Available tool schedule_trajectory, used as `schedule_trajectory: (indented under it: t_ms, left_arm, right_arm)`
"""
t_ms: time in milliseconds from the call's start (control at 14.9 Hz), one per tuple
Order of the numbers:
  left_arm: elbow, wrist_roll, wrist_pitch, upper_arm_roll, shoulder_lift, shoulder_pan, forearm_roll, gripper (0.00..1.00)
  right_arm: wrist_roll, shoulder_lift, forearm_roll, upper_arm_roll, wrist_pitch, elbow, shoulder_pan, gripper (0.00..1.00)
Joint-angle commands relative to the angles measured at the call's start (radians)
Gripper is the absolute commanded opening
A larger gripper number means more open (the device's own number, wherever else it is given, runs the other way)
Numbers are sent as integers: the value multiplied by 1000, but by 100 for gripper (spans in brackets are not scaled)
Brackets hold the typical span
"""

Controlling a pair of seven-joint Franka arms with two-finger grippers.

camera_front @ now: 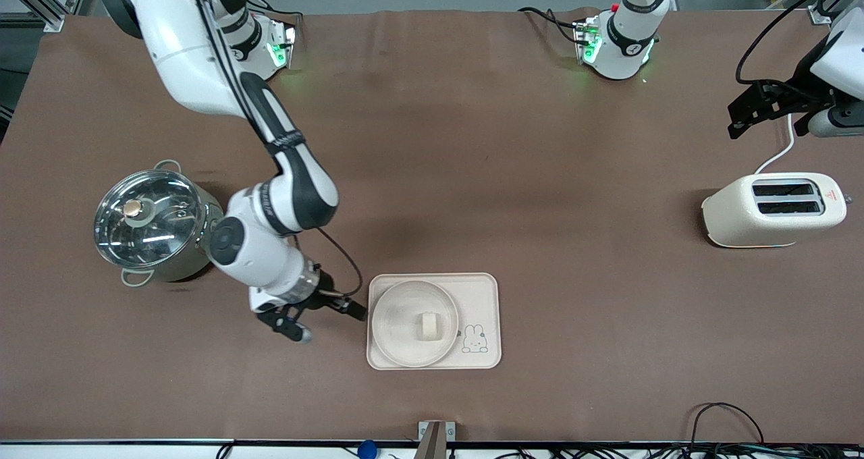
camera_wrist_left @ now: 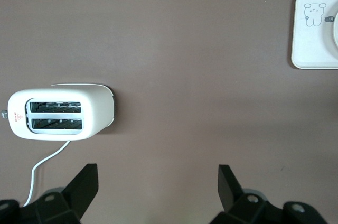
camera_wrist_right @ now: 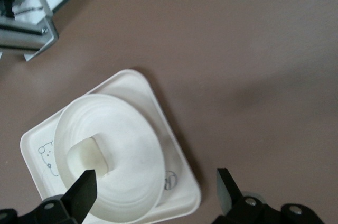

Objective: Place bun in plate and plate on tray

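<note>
The small cream bun (camera_front: 428, 325) lies in the round plate (camera_front: 395, 324), and the plate rests on the rabbit tray (camera_front: 482, 295) near the table's front middle. My right gripper (camera_front: 329, 319) is open and empty, low beside the tray's edge toward the right arm's end. In the right wrist view the bun (camera_wrist_right: 87, 155), the plate (camera_wrist_right: 132, 145) and the tray (camera_wrist_right: 174, 155) show just past my right gripper (camera_wrist_right: 156, 184). My left gripper (camera_front: 766, 111) hangs open and empty, waiting above the toaster; the left wrist view shows its open gripper (camera_wrist_left: 158, 179) and a corner of the tray (camera_wrist_left: 311, 44).
A steel pot with a glass lid (camera_front: 152, 223) stands toward the right arm's end, close by the right arm's elbow. A cream toaster (camera_front: 773, 209) with a white cord stands toward the left arm's end, also in the left wrist view (camera_wrist_left: 60, 114).
</note>
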Motion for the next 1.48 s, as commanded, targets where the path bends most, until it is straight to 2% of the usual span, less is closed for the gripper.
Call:
schedule_trajectory:
  t_ms: [0, 201, 336, 470, 604, 671, 805, 940, 1141, 1275, 1409]
  left_arm:
    - [-11, 17, 3, 2, -18, 0, -16, 100]
    - [-11, 17, 2, 2, -20, 0, -16, 100]
    - [-11, 17, 2, 2, -20, 0, -17, 100]
    - [-11, 17, 0, 2, -21, 2, -17, 100]
    - [-11, 17, -3, 2, -20, 2, -17, 100]
    - [-11, 17, -3, 2, -20, 2, -17, 100]
    - [-11, 17, -3, 2, -21, 2, -16, 100]
    - [-11, 17, -4, 2, -21, 2, -16, 100]
    - [-9, 20, -3, 2, -21, 2, -16, 100]
    - [-6, 50, -3, 3, -17, 3, -13, 100]
    - [5, 57, -3, 3, -11, 6, -13, 100]
  right_arm:
    - [-63, -192, -84, -54, -175, -86, -20, 100]
    - [-236, -330, -125, -82, -402, -84, -127, 100]
    - [-347, -404, -232, -86, -537, -84, -190, 100]
    - [-386, -489, -349, -85, -619, -87, -235, 100]
    - [-386, -590, -392, -85, -691, -105, -250, 100]
    - [-386, -659, -406, -85, -690, -157, -257, 100]
    - [-422, -807, -415, -83, -652, -307, -270, 100]
    - [-514, -888, -414, -76, -625, -397, -312, 100]
    - [-646, -933, -383, -37, -648, -437, -407, 100]
    - [-675, -954, -334, -39, -653, -461, -419, 100]
    - [-676, -955, -333, -36, -661, -455, -418, 100]
